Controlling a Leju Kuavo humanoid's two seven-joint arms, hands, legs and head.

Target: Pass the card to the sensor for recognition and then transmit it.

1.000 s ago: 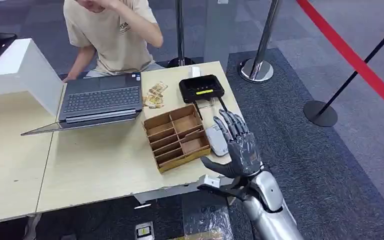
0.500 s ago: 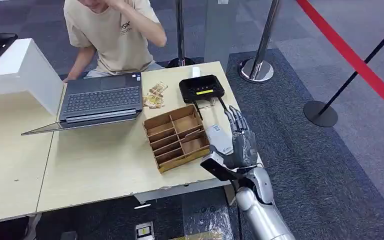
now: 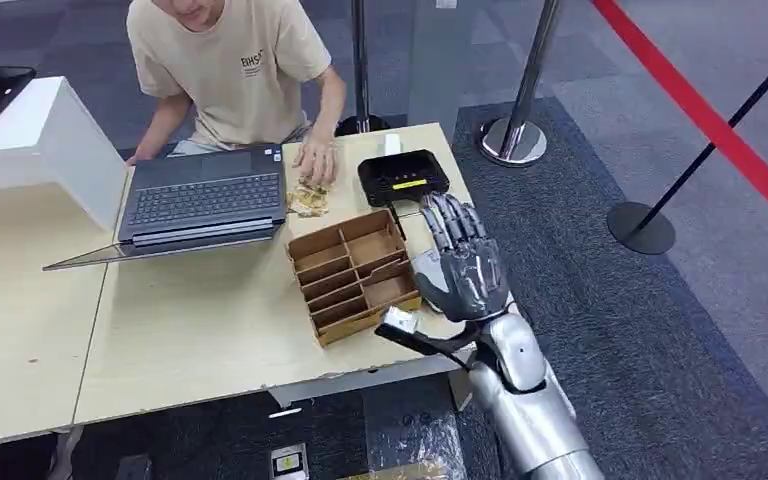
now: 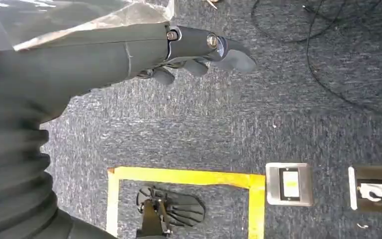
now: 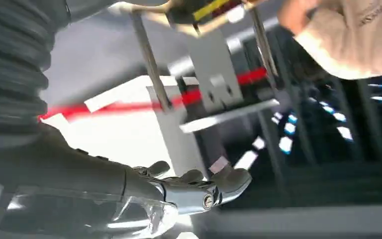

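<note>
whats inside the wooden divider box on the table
The compartments of the wooden box that show look empty. The right hand hovers just beside it, hiding the table there.

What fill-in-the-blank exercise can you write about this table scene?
The laptop stands before a ___ in a beige T-shirt. The black device shows a ___ strip. The robot hand beside the wooden tray is the robot's ___ one.
Missing words: person, yellow, right.
</note>
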